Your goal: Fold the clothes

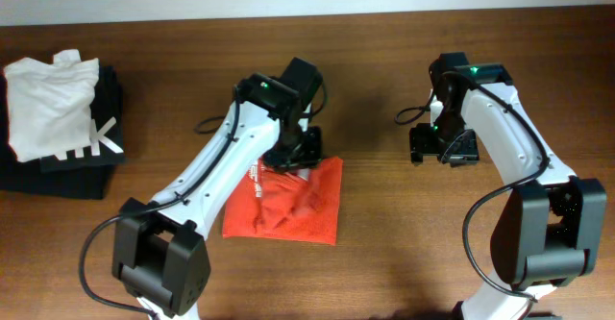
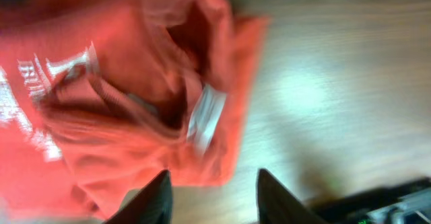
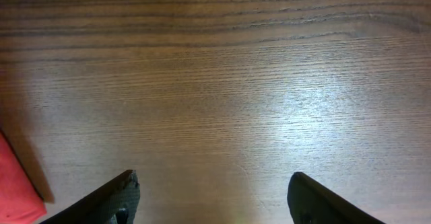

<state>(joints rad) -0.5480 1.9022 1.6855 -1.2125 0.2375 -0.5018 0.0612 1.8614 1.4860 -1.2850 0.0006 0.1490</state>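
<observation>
The orange-red T-shirt (image 1: 288,205) lies folded into a rumpled rectangle on the wooden table, white lettering showing at its left edge. My left gripper (image 1: 293,152) hovers over the shirt's top edge. In the left wrist view its fingers (image 2: 212,190) are open and empty just off the shirt (image 2: 121,96), whose neck label and lettering show. My right gripper (image 1: 444,147) is open and empty over bare wood to the right of the shirt. The right wrist view shows its spread fingers (image 3: 212,197) and a corner of the shirt (image 3: 13,190) at the lower left.
A plain white folded garment (image 1: 48,104) lies on a black folded garment with white letters (image 1: 82,161) at the table's left edge. A pale wall or surface runs along the table's far edge.
</observation>
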